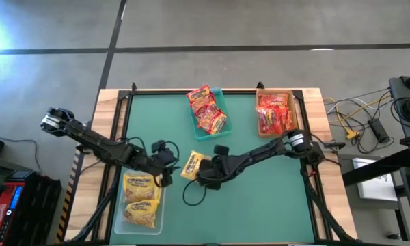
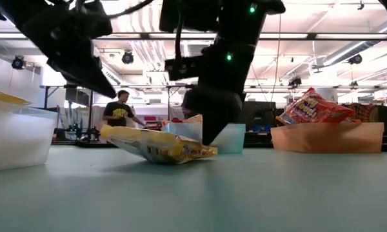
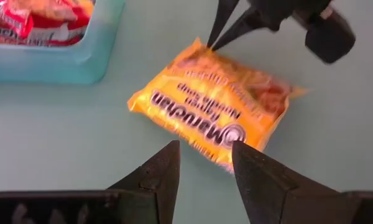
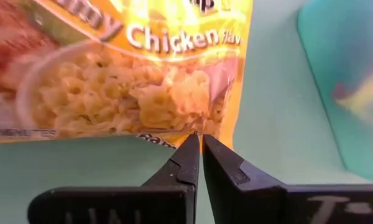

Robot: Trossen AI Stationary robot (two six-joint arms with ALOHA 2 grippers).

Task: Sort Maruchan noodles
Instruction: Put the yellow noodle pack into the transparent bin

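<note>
Yellow noodle packet [image 1: 192,165] lies mid-surface between both arms: right end effector [image 1: 206,173] pinches its edge, fingers pressed together, while left end effector [image 1: 168,166] hangs half-spread just beside its opposite side.

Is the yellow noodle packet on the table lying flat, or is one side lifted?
One side is lifted. The yellow packet slopes in the low view, its raised edge toward the part-open left gripper.
</note>
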